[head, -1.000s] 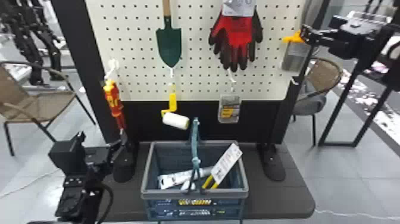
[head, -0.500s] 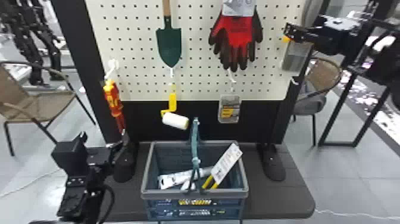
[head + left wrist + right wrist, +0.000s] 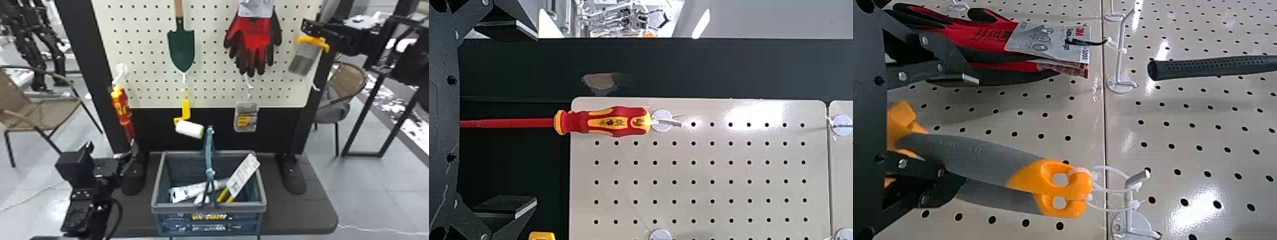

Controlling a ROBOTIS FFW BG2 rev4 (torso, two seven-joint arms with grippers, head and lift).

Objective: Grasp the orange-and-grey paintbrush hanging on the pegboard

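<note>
The paintbrush [image 3: 306,57] hangs at the pegboard's right edge, its grey bristle end slanting down to the left. My right gripper [image 3: 314,30] is just above its orange part. In the right wrist view, two grey handles [image 3: 973,155] with orange ends are tied by white loops to a hook. There my right gripper [image 3: 970,131] is closing; its lower finger overlaps the handles and the other stands apart, toward the gloves. My left gripper [image 3: 129,159] is parked at the lower left. In its wrist view the left gripper [image 3: 536,119] is open, a red screwdriver [image 3: 604,121] between its fingers' lines.
Red-black gloves [image 3: 252,38] hang left of the brush, with a green trowel [image 3: 181,48] farther left. A paint roller [image 3: 189,128] and a small pack [image 3: 245,116] hang lower. A basket [image 3: 209,207] holding several items stands below. Another hook [image 3: 1120,65] juts out near the gloves.
My right arm has moved left and slightly up over the brush. The brush's bristle end has shifted left. The left arm has stayed in place.
</note>
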